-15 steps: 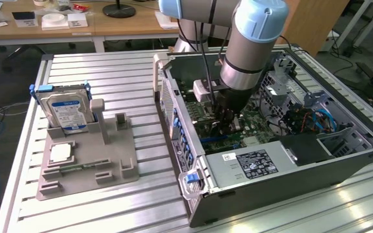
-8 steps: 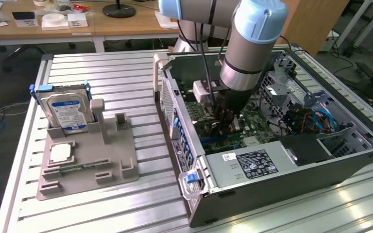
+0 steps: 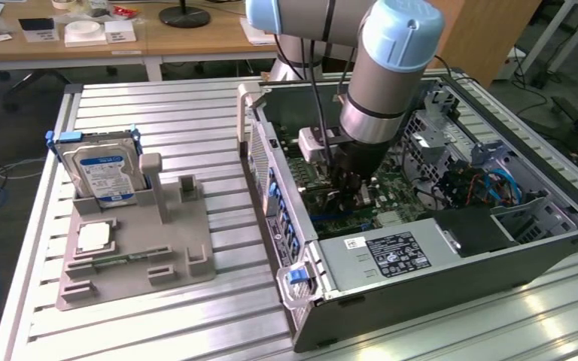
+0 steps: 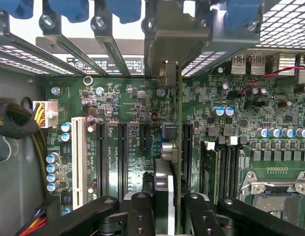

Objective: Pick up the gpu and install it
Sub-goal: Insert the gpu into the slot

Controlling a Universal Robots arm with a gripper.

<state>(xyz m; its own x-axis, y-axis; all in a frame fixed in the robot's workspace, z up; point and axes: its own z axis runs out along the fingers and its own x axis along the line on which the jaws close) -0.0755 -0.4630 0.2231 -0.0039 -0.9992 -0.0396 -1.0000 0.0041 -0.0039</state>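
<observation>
Wrist view: gripper point(image 4: 165, 209) is clamped on the gpu point(image 4: 173, 162), which is seen edge-on between the black fingers point(image 4: 140, 211), running as a thin green line up toward the silver end bracket point(image 4: 167, 49) at the case's rear slot openings. Card hangs upright over the motherboard point(image 4: 128, 128), lined up along the black expansion slots point(image 4: 122, 152); whether its lower edge has entered a slot cannot be told, the contact point being hidden behind the card and fingers. Exterior view: arm point(image 3: 384, 75) reaches steeply down into the open computer case point(image 3: 420, 293) lying on the slatted table point(image 3: 148, 113), wrist nearly vertical, gripper point(image 3: 345, 197) low over the board near the case's middle. Grey fixture tray point(image 3: 133, 256) sits toward the table's left edge in the exterior view, with the hard drive point(image 3: 103, 174) standing in it, well apart from the case. Risks, as judgement: if the card edge sits slightly off the slot line, pressing down could jam it on the slot wall or flex the board. Bracket could catch on the rear frame bars point(image 4: 110, 44) rather than dropping beside them, tilting the card. A narrow pinch on a thin card could let it pivot under seating force. Nearby capacitors point(image 4: 223, 111) could be struck if the card skews.
</observation>
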